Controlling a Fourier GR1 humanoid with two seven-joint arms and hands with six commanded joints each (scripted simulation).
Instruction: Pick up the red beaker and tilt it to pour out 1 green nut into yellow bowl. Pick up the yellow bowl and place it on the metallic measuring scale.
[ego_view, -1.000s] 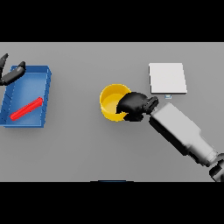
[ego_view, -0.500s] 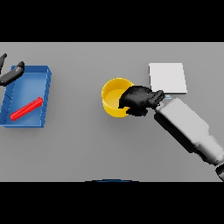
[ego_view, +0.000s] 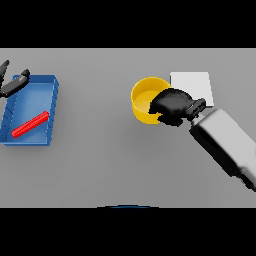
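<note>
The yellow bowl (ego_view: 143, 99) is held at the table's middle right, just left of the metallic measuring scale (ego_view: 194, 86), a pale square plate. My right hand (ego_view: 171, 106) is shut on the bowl's right rim, its fingers curled over the edge. The bowl's inside shows no nut that I can make out. The red beaker (ego_view: 30, 124) lies on its side in the blue tray (ego_view: 51, 112) at the left. My left hand (ego_view: 12, 84) shows at the far left edge over the tray's back corner, fingers spread.
The blue tray takes up the table's left side. Bare grey table lies between the tray and the bowl and along the front.
My right hand has carried the yellow bowl to the right and a little back, closer to the scale. The left hand and the beaker have stayed put.
</note>
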